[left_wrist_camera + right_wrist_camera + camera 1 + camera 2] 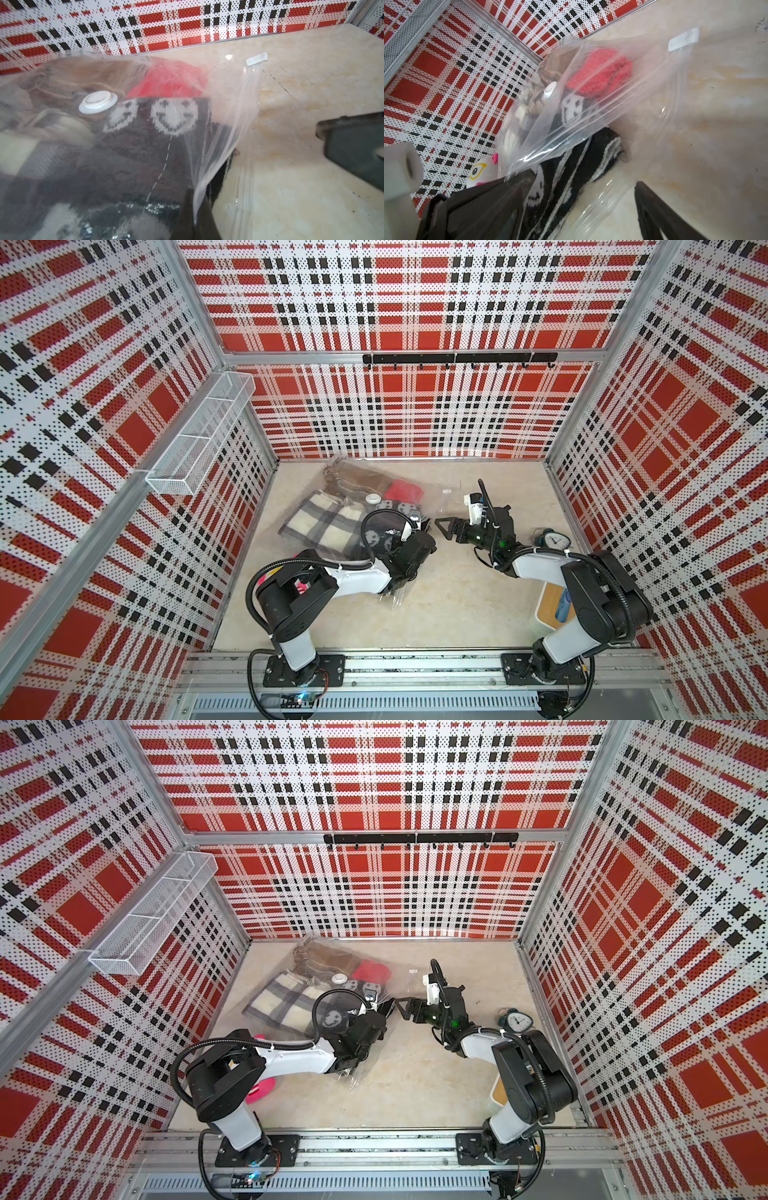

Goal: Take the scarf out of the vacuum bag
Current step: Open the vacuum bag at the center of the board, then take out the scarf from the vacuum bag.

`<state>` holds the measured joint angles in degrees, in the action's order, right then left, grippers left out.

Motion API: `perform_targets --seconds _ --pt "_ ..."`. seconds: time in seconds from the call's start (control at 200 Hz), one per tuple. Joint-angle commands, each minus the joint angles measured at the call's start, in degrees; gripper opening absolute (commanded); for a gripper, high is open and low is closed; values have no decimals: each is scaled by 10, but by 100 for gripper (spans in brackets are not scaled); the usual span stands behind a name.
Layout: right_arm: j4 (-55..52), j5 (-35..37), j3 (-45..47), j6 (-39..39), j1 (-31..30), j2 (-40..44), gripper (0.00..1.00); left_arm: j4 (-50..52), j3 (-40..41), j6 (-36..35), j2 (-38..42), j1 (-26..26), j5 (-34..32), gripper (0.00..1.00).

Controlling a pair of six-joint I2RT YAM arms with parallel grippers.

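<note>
While the left hand (194, 208) is clenched on the upper film of the vacuum bag (226, 99), which lies on the left half of the tabletop (457, 605), the right hand (444, 526) stands released, jaws spread at the bag's open mouth, where the black smiley-patterned scarf (571, 172) pokes out.

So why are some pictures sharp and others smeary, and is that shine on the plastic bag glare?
Both top views are sharp, though the wide lens warps the plaid walls. In the left wrist view the vacuum bag blurs near the lens, with white glints of glare. In the right wrist view the table is smeared and a bright streak runs along a bag fold.
</note>
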<state>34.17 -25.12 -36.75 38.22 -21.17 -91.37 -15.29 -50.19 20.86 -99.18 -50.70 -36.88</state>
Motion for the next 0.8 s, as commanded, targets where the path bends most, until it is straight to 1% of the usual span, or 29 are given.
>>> perform_targets --seconds 0.0,0.07,0.246,0.341,0.391,0.416,0.441,0.486,0.516,0.591,0.646,0.696,0.792 --pt "43 25 1 9 -4 -9 84 -31 13 28 28 41 95 0" --pt "39 40 -7 6 -13 -24 84 -24 4 25 40 45 93 0" --pt "55 39 -29 11 -36 -71 84 77 -60 32 36 31 39 0" --pt "71 53 -29 15 -44 -90 82 100 -68 42 19 40 42 0" --pt "79 47 -31 17 -45 -100 80 106 -71 38 14 43 45 0" --pt "88 44 -30 20 -46 -106 80 115 -74 53 16 44 41 0" --pt "96 41 -29 25 -47 -111 79 110 -70 63 21 44 48 0" --pt "111 39 -29 35 -52 -121 79 67 -51 63 36 42 79 0" --pt "116 36 -32 37 -57 -129 79 54 -44 69 44 41 84 0" --pt "109 40 -45 37 -70 -141 81 55 -42 75 54 30 66 0" --pt "105 46 -54 35 -78 -149 82 79 -54 75 52 30 59 0" --pt "103 55 -63 38 -83 -157 83 94 -60 75 54 36 71 0" --pt "113 55 -78 48 -89 -179 84 72 -38 69 65 48 91 0"
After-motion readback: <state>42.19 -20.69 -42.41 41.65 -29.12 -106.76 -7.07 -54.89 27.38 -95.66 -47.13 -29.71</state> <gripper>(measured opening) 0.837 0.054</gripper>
